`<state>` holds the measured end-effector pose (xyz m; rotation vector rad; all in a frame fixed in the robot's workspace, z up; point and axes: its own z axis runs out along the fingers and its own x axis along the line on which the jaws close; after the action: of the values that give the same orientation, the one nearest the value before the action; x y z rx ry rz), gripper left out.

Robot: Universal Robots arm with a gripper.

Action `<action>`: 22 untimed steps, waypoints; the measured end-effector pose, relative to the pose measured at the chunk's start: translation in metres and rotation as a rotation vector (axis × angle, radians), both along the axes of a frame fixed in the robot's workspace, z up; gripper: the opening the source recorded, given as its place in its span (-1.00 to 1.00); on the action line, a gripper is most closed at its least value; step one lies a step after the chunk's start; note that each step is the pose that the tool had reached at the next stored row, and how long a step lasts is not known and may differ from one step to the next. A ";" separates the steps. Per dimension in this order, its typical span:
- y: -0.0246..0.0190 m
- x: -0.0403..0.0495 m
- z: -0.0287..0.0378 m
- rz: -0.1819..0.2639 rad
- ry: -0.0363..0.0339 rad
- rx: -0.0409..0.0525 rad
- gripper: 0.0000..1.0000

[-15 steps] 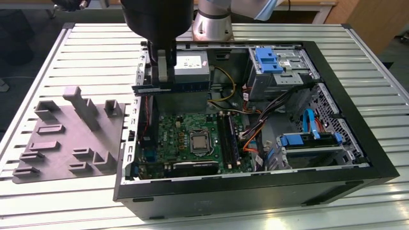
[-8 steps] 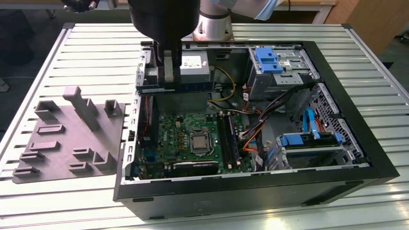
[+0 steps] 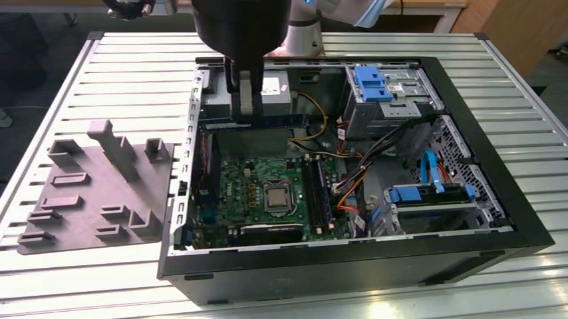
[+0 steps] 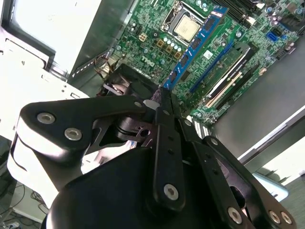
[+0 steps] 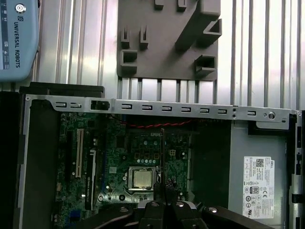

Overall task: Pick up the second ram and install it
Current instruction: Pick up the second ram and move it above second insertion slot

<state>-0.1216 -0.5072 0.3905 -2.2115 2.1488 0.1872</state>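
My gripper [image 3: 247,111] hangs over the back part of the open computer case [image 3: 497,199], shut on the second ram [image 3: 284,121]. The stick is a thin dark strip with a blue-green edge, held level above the motherboard [image 3: 257,179]. In the second wrist view the ram [image 4: 193,45] juts out from the fingertips [image 4: 164,106] across the board, beside the long black slots [image 4: 224,78]. One of those slots seems to hold a greenish stick [image 4: 232,53]. In the first wrist view the ram [image 5: 162,157] shows edge-on above the gripper [image 5: 162,202]. The slots [image 3: 320,193] lie toward the exterior view's right of the processor socket [image 3: 277,197].
A grey plastic tray [image 3: 66,216] with raised blocks lies on the slatted table [image 3: 133,80] at the exterior view's left of the case. Inside the case are a power supply [image 3: 275,86], blue-latched drive bays [image 3: 373,83] and loose cables [image 3: 355,179].
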 end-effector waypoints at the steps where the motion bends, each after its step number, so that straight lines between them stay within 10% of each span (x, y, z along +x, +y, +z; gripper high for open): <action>1: 0.0000 0.0011 -0.0001 0.000 0.0002 -0.0001 -0.76; 22: 0.0000 0.0213 -0.0029 0.000 0.0021 -0.0001 -0.76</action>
<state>-0.1003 -0.5072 0.3876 -2.2119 2.1503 0.1895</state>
